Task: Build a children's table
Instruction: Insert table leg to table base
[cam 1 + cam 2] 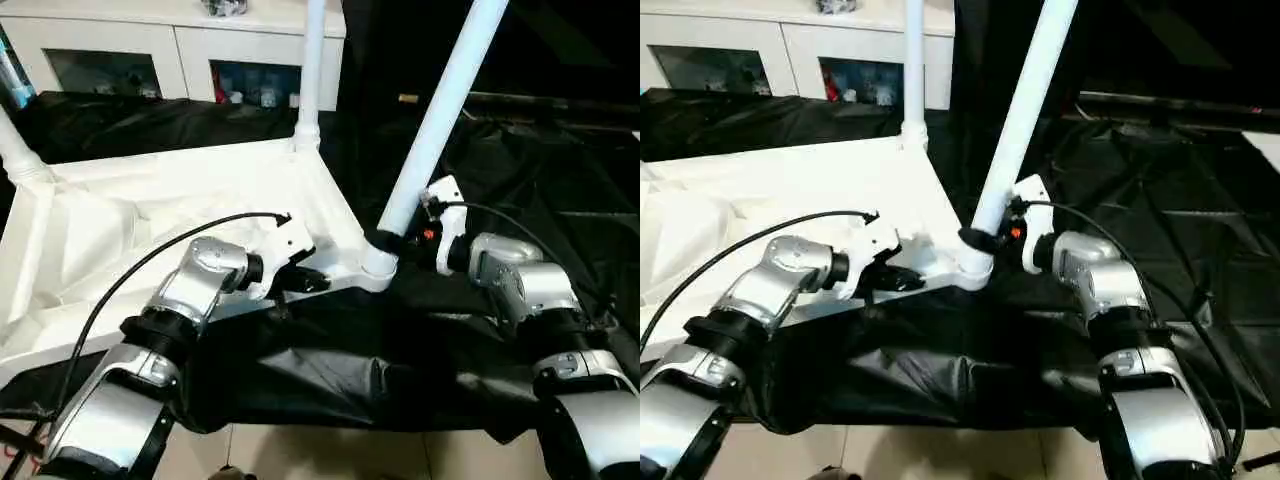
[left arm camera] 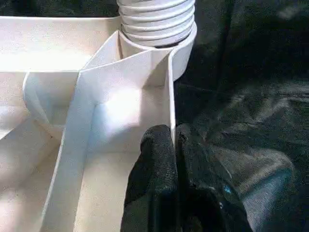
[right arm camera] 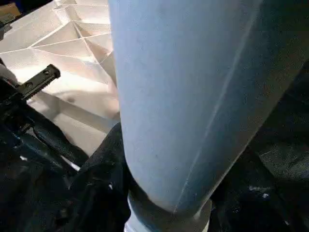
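The children's table lies upside down on a black cloth, its white ribbed tabletop facing up. One white leg stands upright in the far corner socket, and another leg rises at the left edge. A third leg leans to the right in the near right corner socket. My left gripper is shut on the tabletop's near rim, just left of that socket, with a black finger on each side of the thin wall. My right gripper clasps the base of the leaning leg.
A white cabinet with glass doors stands behind the work. The black cloth covers the surface and hangs over its near edge above pale floor tiles. Black cables run along both forearms.
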### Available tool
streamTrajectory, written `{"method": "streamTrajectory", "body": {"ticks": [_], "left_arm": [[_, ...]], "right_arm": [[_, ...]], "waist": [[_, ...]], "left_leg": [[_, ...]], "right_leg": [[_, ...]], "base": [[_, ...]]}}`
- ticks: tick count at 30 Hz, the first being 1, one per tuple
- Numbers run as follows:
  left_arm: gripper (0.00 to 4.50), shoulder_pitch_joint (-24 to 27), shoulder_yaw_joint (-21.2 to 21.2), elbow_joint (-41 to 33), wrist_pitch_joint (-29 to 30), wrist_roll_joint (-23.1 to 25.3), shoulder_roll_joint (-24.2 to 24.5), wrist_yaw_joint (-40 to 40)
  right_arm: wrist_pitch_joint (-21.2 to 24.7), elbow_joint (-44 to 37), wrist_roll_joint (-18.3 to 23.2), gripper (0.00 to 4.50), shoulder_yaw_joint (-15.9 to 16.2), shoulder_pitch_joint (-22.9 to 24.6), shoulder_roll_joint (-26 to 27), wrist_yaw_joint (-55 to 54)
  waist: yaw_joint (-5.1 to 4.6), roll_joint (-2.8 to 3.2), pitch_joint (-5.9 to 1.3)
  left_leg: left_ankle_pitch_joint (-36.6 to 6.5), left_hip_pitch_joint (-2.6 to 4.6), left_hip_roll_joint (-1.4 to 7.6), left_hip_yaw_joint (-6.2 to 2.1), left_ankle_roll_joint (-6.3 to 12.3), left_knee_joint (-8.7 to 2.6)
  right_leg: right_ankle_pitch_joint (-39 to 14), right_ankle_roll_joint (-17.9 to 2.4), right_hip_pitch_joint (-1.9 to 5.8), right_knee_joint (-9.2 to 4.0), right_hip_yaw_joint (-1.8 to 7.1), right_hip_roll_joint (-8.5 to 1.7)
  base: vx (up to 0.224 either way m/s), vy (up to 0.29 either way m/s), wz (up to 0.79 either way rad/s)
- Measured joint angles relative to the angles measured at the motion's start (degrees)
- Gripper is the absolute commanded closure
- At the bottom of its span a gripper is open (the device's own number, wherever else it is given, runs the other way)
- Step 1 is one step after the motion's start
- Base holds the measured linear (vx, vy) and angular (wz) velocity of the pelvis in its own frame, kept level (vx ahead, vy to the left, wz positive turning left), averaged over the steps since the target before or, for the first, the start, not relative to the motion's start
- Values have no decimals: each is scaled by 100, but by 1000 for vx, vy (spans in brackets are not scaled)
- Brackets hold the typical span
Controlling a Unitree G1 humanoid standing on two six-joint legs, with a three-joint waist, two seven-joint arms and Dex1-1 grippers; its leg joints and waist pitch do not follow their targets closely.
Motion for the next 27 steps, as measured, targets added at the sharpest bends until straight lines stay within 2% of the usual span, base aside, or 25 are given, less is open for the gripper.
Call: {"method": "streamTrajectory", "body": {"ticks": [6,11,16,21,23,27], "left_arm": [[450,72,6,-168,152,-33,66,-23],[450,95,9,-242,256,-42,48,-23],[450,98,-42,-232,272,-40,14,-34],[450,94,-84,-225,273,-31,8,-57],[450,92,-99,-225,273,-20,30,-62],[450,79,-107,-215,267,30,41,-57]], "right_arm": [[-122,28,113,264,-91,87,91,-36],[-373,-270,287,264,-353,529,223,-165],[-613,-645,436,264,-477,1027,319,-350],[-726,-1061,408,264,-384,1324,379,-550],[-766,-1194,271,264,-276,1361,405,-667],[-959,-1273,-47,264,-2,1307,405,-768]], "waist": [[-22,18,-1],[-10,40,-5],[0,145,-50],[17,183,-59],[-4,203,-64],[-35,200,-66]], "left_leg": [[-1,10,1,0,-4,-8],[-2,14,0,0,-5,-18],[-3,20,-4,-1,-4,-36],[-3,29,-4,-3,-5,-43],[-3,32,-6,-3,-5,-43],[-3,41,-5,-4,-5,-43]], "right_leg": [[0,0,2,-1,0,3],[0,0,12,-19,-1,4],[4,-6,34,-61,-4,3],[4,-6,44,-67,-8,3],[4,-6,47,-70,-6,3],[5,-6,51,-70,-5,4]], "base": [[0,0,0],[0,0,0],[0,0,0],[0,0,0],[0,0,0],[0,0,0]]}}
